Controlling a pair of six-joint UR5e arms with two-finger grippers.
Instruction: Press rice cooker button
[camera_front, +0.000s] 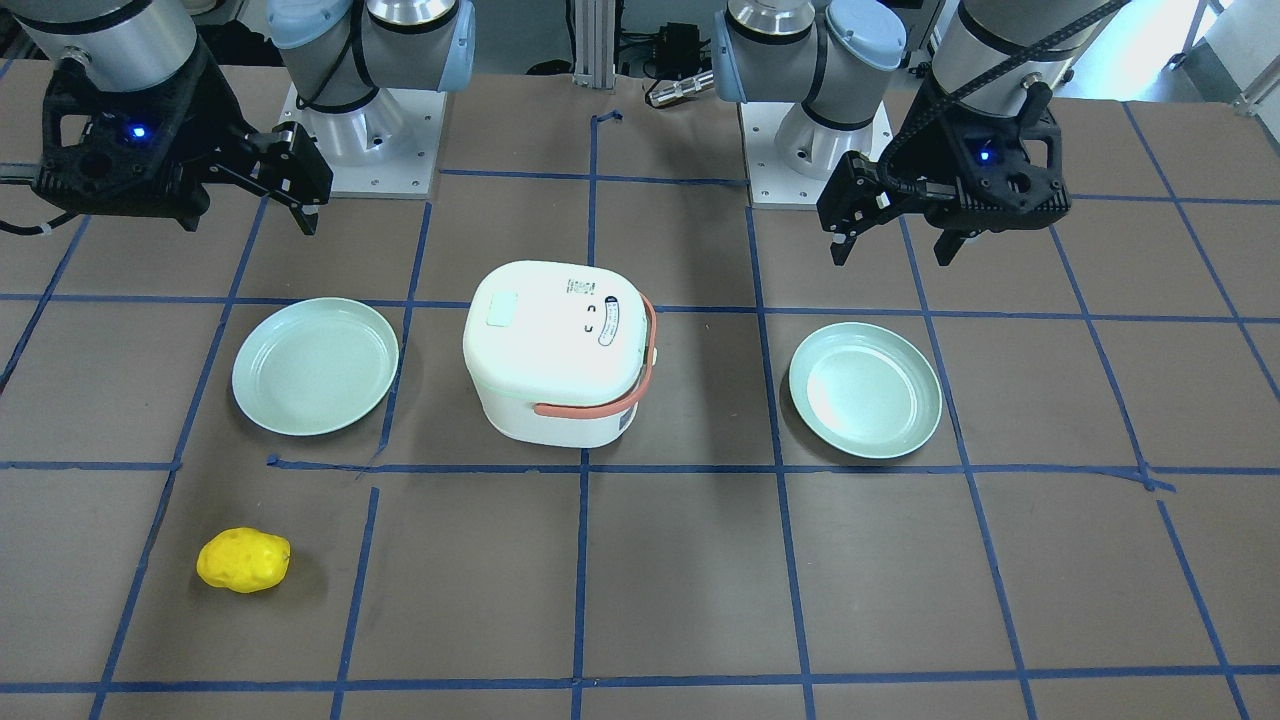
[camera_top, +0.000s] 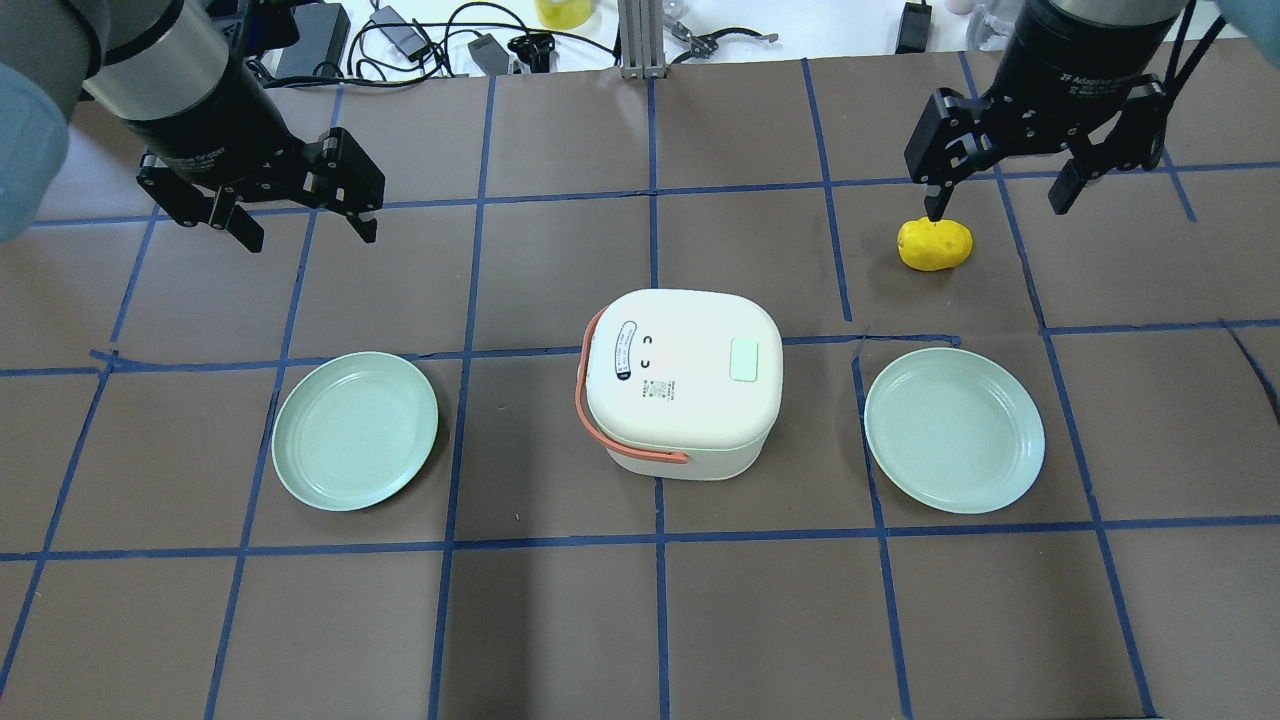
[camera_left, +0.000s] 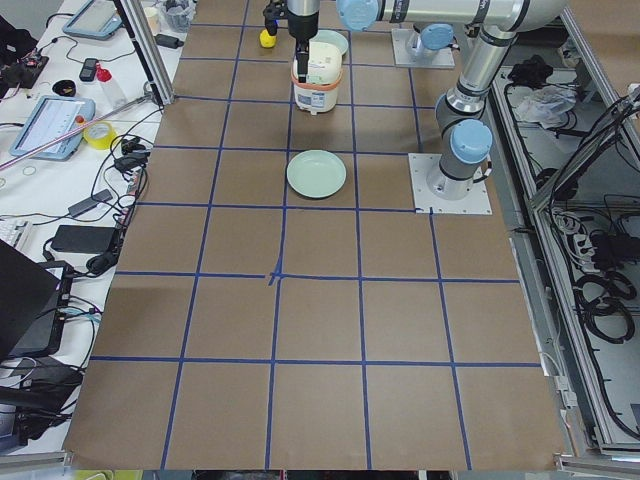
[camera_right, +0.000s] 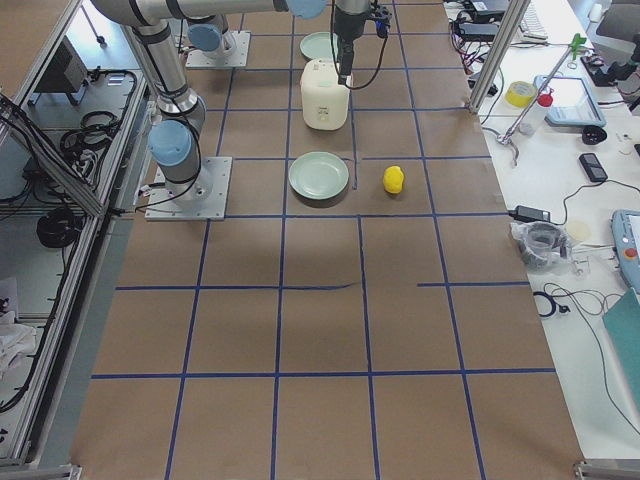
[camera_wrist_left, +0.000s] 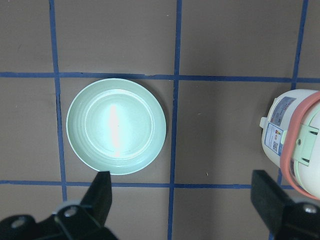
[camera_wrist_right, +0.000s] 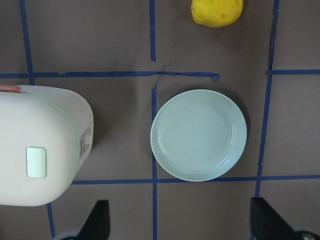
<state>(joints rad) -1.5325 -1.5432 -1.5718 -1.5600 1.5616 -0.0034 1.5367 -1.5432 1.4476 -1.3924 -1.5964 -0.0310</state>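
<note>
We are noting the rice cooker sitting between the two grippers, long axis running from one toward the other. Its button end is pointing toward the right gripper, and its handle end toward the left gripper. Both are hanging fingers-down, spread wide, gripping nothing.

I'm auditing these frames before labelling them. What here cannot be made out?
Label print on the rice cooker lid, overhead view: too small to read.
Cooker's body, left wrist view: cut off by the right edge.
Far plate, exterior left view: mostly hidden behind the cooker.
Yellow object, same view: too small to identify.
</note>
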